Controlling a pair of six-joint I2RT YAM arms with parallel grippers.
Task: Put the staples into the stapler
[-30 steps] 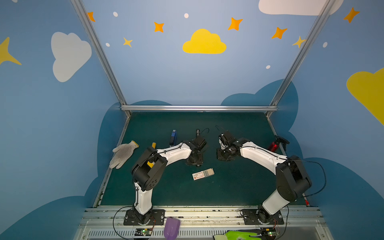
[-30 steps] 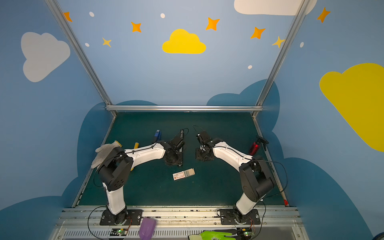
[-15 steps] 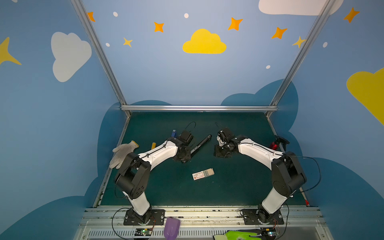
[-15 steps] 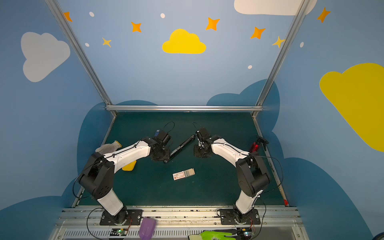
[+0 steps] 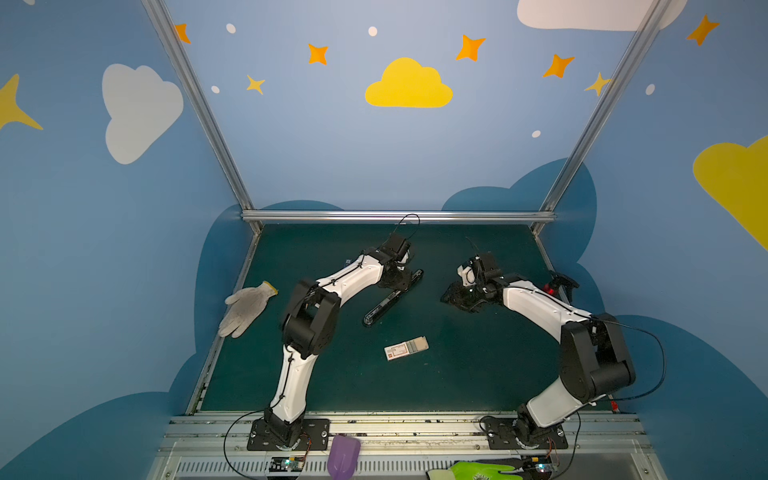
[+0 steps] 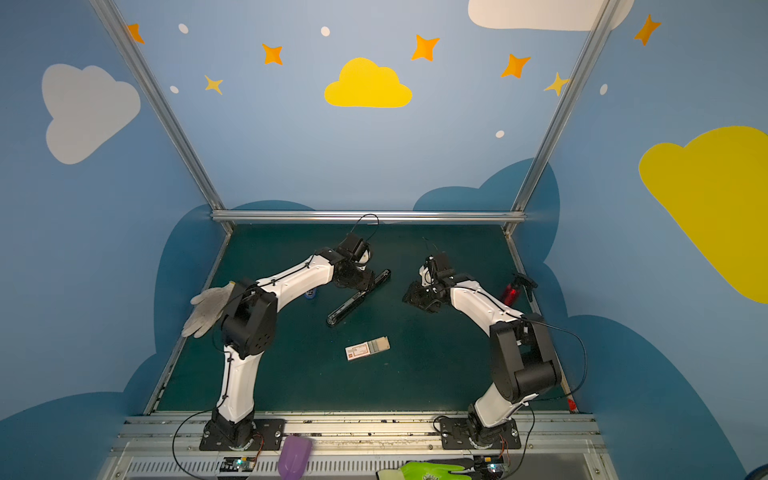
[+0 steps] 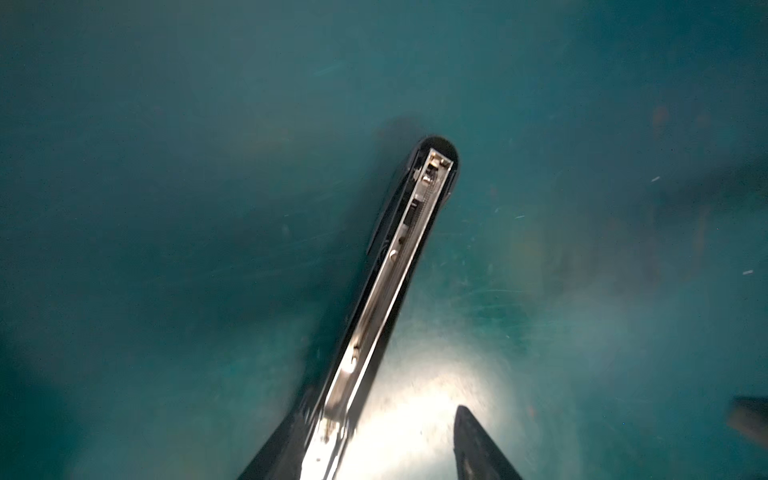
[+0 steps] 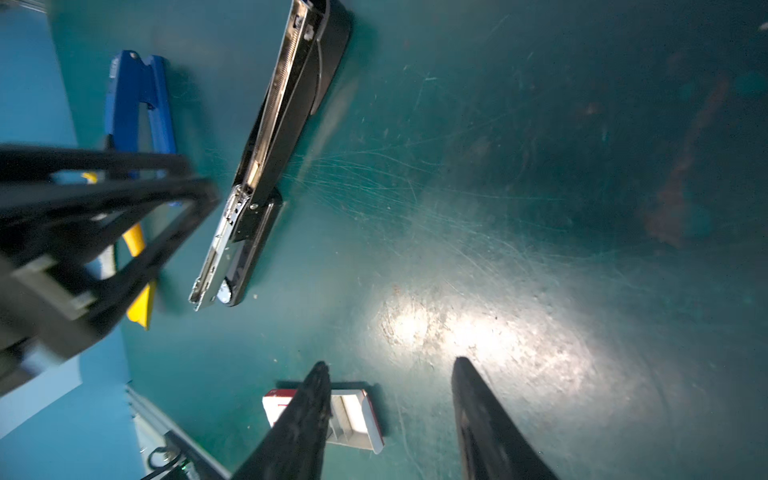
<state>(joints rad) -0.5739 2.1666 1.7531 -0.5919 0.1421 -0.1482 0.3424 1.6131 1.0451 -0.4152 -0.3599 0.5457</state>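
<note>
**Loading at an early stage.** Nearest, the staples (image 5: pixel 417 345) lie as grey rows in the half-slid drawer of their white box (image 5: pixel 397 352) on the green worktop (image 5: pixel 478 374). No strip is seen outside the box.

Beyond the box, the black stapler (image 5: pixel 392 298) lies swung open flat, with its metal channel (image 8: pixel 216 249) facing up. No strip can be made out in the channel. Opening the stapler therefore appears done. Lifting a strip, seating it in the channel and closing the stapler are left.

The right gripper (image 8: pixel 390 363) hangs to one side of the stapler, apart from it, its jaws parted and empty.

Farthest, the left gripper (image 5: pixel 402 284) sits over the stapler's far half. Its jaws are parted, and one finger is right beside the stapler, the other clear of it. No clamping is seen.
</note>
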